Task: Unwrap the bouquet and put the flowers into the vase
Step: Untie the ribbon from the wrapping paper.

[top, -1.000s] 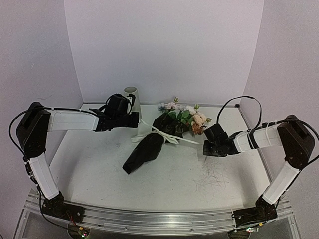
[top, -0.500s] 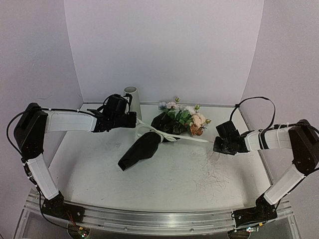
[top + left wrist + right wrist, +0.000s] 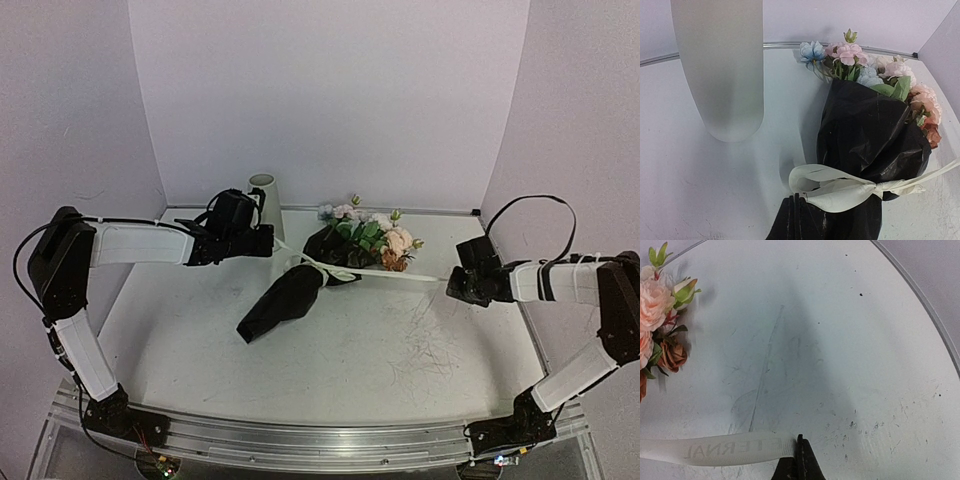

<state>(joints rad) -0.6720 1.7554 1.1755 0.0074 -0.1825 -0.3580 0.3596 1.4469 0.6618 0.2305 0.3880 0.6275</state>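
The bouquet point(image 3: 288, 303) lies on the table, black paper cone pointing near-left, and its flowers point(image 3: 372, 236) point toward the back wall. A cream ribbon point(image 3: 400, 275) is knotted round the cone. My left gripper point(image 3: 272, 241) is shut on one strand of the ribbon, just in front of the white vase point(image 3: 263, 197). My right gripper point(image 3: 450, 283) is shut on the ribbon's other tail, stretched taut to the right. In the left wrist view, the ribbon bow point(image 3: 840, 187) meets the shut left gripper point(image 3: 796, 200) beside the black paper point(image 3: 870, 135) and vase point(image 3: 720, 70). In the right wrist view, the printed ribbon point(image 3: 715, 450) ends in the shut right gripper point(image 3: 800, 442).
The white table point(image 3: 360, 350) is scuffed and has a raised metal rim point(image 3: 920, 295) at the back and right. Lilac walls stand close behind the vase and flowers. A metal rail point(image 3: 320, 440) holding the arm bases runs along the near edge.
My right gripper has moved right with the ribbon tail, drawing it out long and taut. The bouquet has shifted slightly left. The left gripper has stayed almost in place.
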